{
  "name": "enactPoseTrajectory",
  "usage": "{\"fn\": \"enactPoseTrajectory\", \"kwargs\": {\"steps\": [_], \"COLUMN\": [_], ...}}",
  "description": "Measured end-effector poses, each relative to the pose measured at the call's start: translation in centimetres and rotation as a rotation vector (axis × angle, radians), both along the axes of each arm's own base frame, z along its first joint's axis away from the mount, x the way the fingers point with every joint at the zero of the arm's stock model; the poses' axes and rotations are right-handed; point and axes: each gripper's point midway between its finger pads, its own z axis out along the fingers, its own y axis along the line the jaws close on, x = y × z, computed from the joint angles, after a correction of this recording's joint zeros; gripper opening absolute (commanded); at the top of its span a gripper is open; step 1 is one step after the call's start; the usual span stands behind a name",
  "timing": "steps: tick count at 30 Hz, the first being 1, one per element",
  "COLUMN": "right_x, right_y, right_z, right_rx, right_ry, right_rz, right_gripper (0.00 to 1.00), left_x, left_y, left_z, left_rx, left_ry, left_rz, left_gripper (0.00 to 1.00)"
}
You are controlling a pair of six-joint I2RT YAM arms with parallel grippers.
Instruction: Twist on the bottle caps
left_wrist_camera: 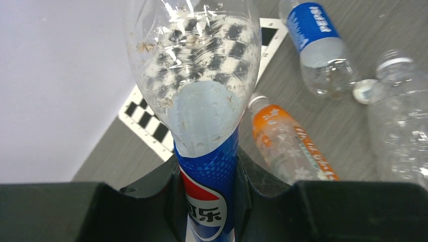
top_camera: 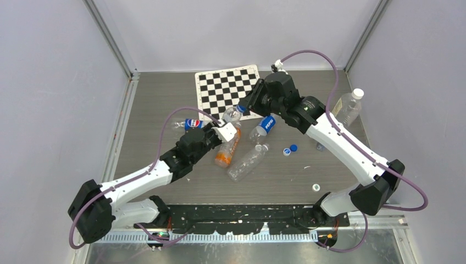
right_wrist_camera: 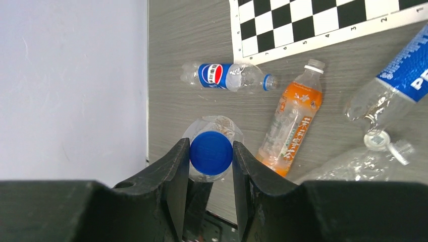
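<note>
- Your left gripper (left_wrist_camera: 208, 169) is clamped tight on the blue label of the held Pepsi bottle (left_wrist_camera: 194, 60). It holds this clear bottle up off the worktop (top_camera: 159, 104), over the middle, just in front of the checkerboard mat (top_camera: 225, 88).
- Your right gripper (right_wrist_camera: 209, 151) is closed down on a blue cap (right_wrist_camera: 211, 157), one finger on each side. The cap sits on the mouth of the held bottle. How far it is threaded on cannot be told from these views.
- Right of centre on the worktop, a loose blue cap (top_camera: 293, 147) lies with another cap (top_camera: 286, 152) just beside it. A white cap (top_camera: 316, 187) lies closer to the near edge.
- On the worktop below the grippers:
  - an orange bottle (right_wrist_camera: 292, 121), white-capped;
  - an uncapped Pepsi bottle (right_wrist_camera: 224, 75), toward the left edge;
  - a blue-label bottle (right_wrist_camera: 398, 75) with an open mouth;
  - a plain clear bottle (top_camera: 247, 161), neck beside it.
- A white-capped bottle (top_camera: 348, 108) stands near the right edge.
</note>
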Motion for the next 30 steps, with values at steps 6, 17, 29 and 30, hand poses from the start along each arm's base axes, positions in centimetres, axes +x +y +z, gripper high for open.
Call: {"fn": "enactPoseTrajectory", "kwargs": {"steps": [6,17,29,30], "right_x": [0.6,1.6,-0.5,-0.7], "right_y": [-0.7,-1.7,-0.7,-0.9], "right_z": [-0.6,-0.3,0.8,1.1], "right_rx": [0.081,0.226,0.181,0.169], "right_ry": [0.057,0.114,0.057,0.04], "right_rz": [-0.139,-0.335,-0.234,-0.219], "right_gripper": [0.01,0.16,0.93,0.93], "left_x": [1.1,2.5,0.3,0.1], "left_y": [0.2,0.2,-1.0,-1.0], "left_z": [0.4,2.1,3.6,3.6], "left_rx": [0.11,0.24,0.138,0.124], "left_ry": [-0.118,-0.337,-0.341,-0.326], "left_rz": [0.068,0.209,0.156,0.145], "left_gripper": [0.31,0.32,0.32,0.32]}}
